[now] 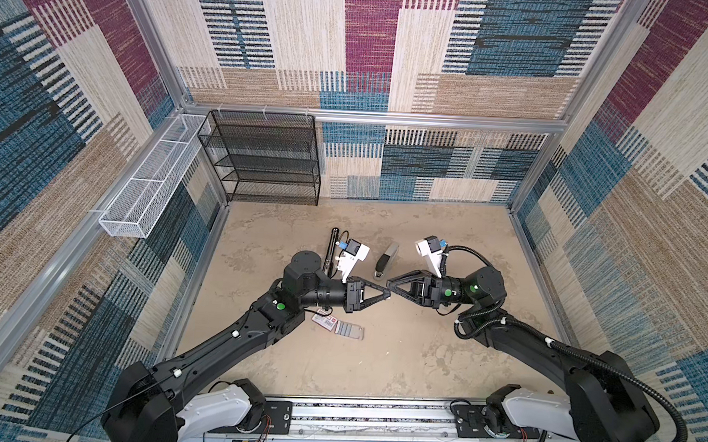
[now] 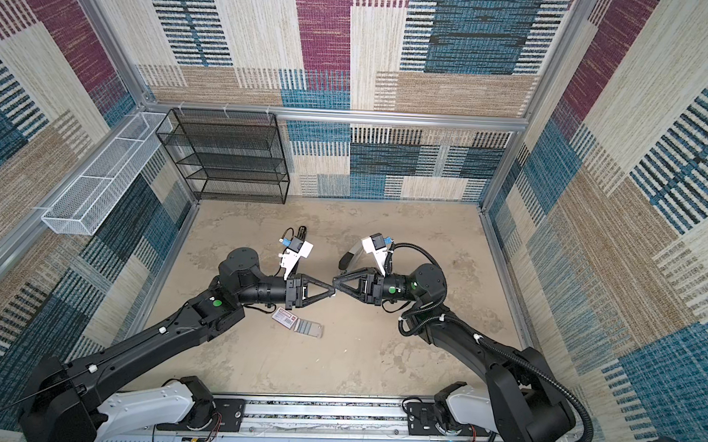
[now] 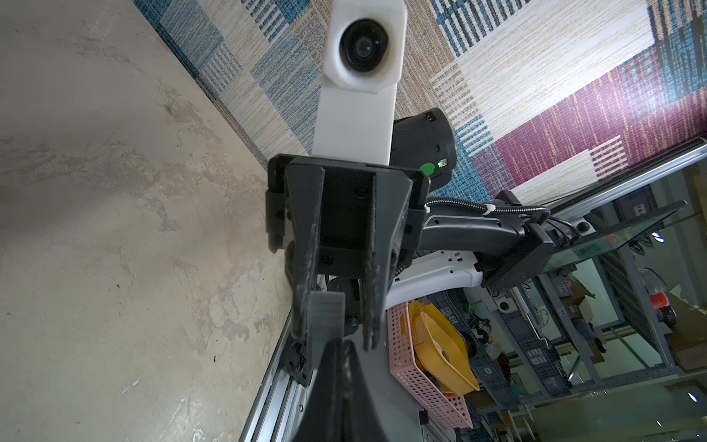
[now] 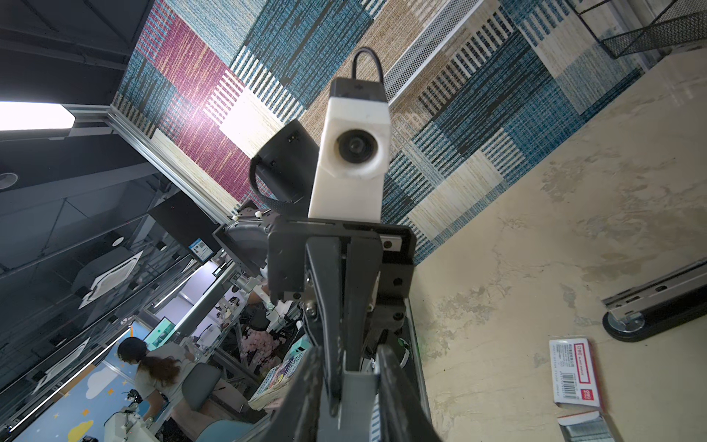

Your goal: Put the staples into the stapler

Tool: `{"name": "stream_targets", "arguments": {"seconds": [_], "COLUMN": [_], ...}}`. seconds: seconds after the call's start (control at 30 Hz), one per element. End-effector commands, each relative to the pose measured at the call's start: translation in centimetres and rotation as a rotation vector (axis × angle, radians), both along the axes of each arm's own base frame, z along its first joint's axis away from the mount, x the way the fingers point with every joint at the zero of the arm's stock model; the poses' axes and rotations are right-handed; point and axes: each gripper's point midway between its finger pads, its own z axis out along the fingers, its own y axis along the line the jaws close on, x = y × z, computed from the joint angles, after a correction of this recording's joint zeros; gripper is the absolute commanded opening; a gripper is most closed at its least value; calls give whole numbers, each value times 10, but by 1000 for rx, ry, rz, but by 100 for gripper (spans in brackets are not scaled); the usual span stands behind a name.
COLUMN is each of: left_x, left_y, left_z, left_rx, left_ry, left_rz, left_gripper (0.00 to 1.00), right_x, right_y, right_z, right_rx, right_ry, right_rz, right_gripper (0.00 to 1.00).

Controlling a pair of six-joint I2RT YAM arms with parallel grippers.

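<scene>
A: Left wrist view first: what has the left hand got?

B: Its jaws are closed on one end of a grey staple strip, held above the surface.

A: And the right hand?

B: Facing it tip to tip in the middle of the scene, as both top views show. Its fingers stand either side of the strip's free end: one is against it, a gap shows at the other, so not clamped yet.

A: Where are the other staples?

B: In rows in a flat tray on the surface, near-left of the hands, just right of a white box with a red label.

A: The stapler?

B: Lying on the surface, apart from the box, touched by neither hand; right wrist view shows its metal rail over a black base.
</scene>
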Motion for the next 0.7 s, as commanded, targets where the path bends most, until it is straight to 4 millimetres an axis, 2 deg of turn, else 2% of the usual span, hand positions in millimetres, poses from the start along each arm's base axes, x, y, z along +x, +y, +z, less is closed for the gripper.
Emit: {"name": "stream_targets", "arguments": {"seconds": [0.0,0.27,0.33,0.4,0.67], "left_x": [0,0,0,0,-1], "left_y": [-1,-1,-1,-1,0], "left_z": [4,3,4,2,1], "left_rx": [-19,-12,-14,-11,-5], "left_ry": [-12,-10,-11,-7,-9], "left_rz": [-7,-7,-10,-10,-6], "left_gripper": [0,0,0,0,0], "right_x": [-3,-3,-2,-1,-2], "right_y": [-1,-1,-1,-1,-1], "right_z": [5,4,5,6,8], "right_rx": [9,9,9,8,10], "right_ry": [-28,-26,-24,-23,-28], "right_rz": [12,7,2,-5,-6], "right_gripper": [26,21,29,32,32]}}
